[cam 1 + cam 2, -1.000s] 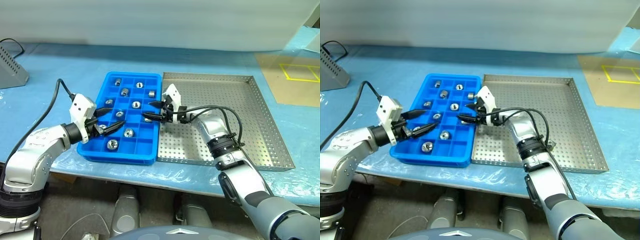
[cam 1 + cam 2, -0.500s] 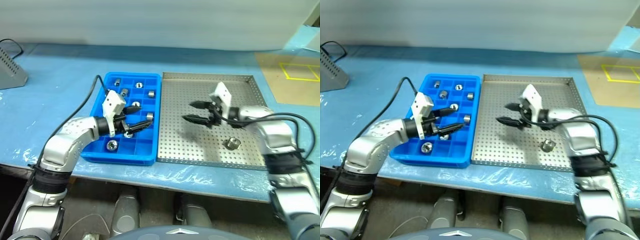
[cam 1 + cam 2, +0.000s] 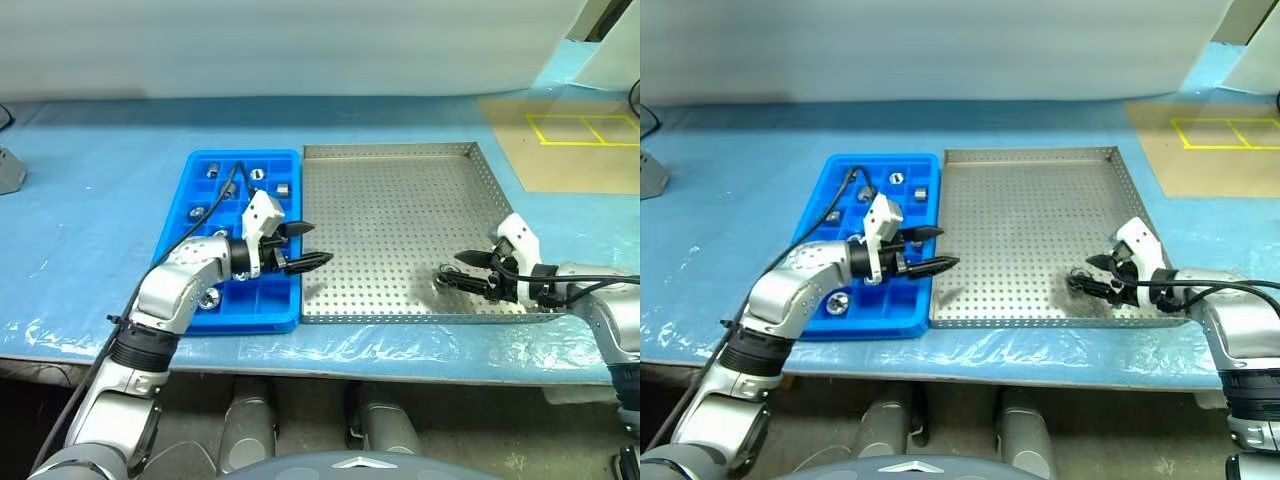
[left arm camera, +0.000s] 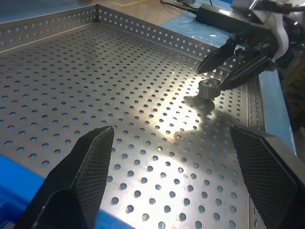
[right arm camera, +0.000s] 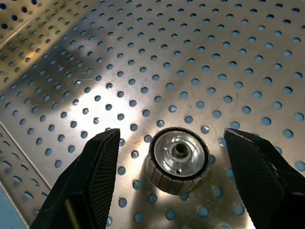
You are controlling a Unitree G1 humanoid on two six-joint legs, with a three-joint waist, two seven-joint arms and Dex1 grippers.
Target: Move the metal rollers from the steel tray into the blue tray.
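Observation:
One metal roller point(image 5: 178, 153) stands on end on the steel tray point(image 3: 390, 210), near its front right corner. My right gripper point(image 5: 171, 136) is open, its fingers on either side of the roller without touching it; the same pair shows as roller point(image 4: 208, 88) and right gripper point(image 4: 210, 79) from the other wrist. Over the seam between the blue tray point(image 3: 180, 180) and the steel tray, my left gripper point(image 3: 321, 243) is open and empty, pointing right. Several rollers point(image 3: 258, 173) lie in the blue tray's compartments.
The table is covered in blue sheeting. A brown board with yellow tape point(image 3: 570, 140) lies at the back right. A grey device point(image 3: 8, 170) sits at the far left. A black cable point(image 3: 228, 190) loops over the blue tray from my left wrist.
The camera has swung. My right gripper left the blue tray's edge, crossed the steel tray and lowered around the roller at the front right. My left gripper moved right to the blue tray's right edge.

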